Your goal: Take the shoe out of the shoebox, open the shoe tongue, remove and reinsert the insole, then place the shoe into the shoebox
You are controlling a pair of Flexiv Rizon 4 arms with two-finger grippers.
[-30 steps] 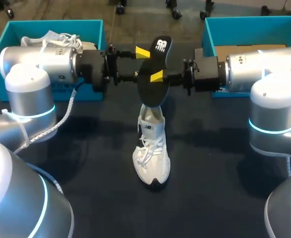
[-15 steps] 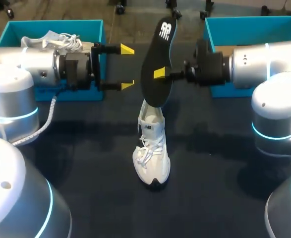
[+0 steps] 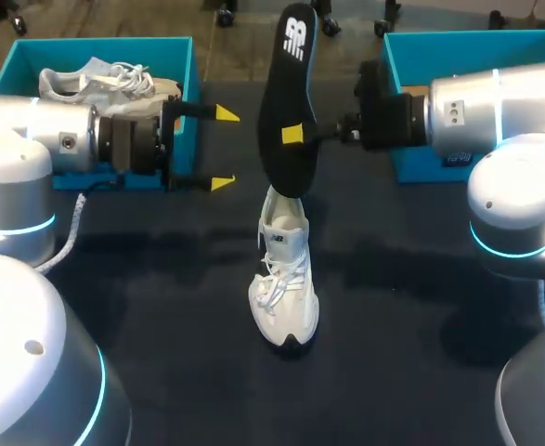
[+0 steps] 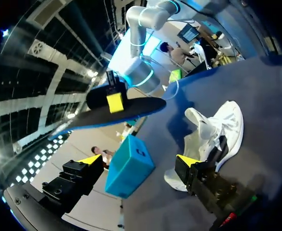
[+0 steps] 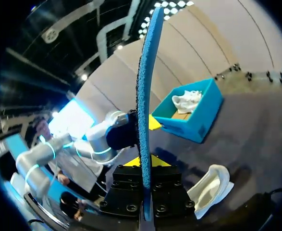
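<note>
- Drawn back since a second ago, the left gripper (image 3: 220,149) no longer meets the insole (image 3: 286,88) above the shoe (image 3: 284,279). The right arm has meanwhile lifted the insole higher over the shoe and tipped it nearer upright.
- Head view: the white shoe stands on the table with its toe towards the robot. The black insole hangs over the shoe's heel end, pinched about mid-length by the right gripper (image 3: 295,136), whose arm comes in from the shoe's right. The left gripper sits well to the shoe's left with its fingers wide apart and nothing in them. One teal shoebox (image 3: 175,45) lies beyond the shoe on the left with a second shoe (image 3: 100,79) in it, another shoebox (image 3: 467,39) beyond it on the right.
- Left wrist view: the left gripper (image 4: 138,161) gapes; ahead of it the insole (image 4: 131,109) floats clear above the shoe (image 4: 213,137), not touching it.
- Right wrist view: the right gripper (image 5: 144,161) is clamped on the insole (image 5: 143,86), seen edge-on; the shoe (image 5: 210,187) lies below and beside it.
- Handling, as I judge it: the insole looks thin, light and bendy. A mid-length pinch should let the toe end lead into the shoe's opening, and the soft collar will probably need steadying.
</note>
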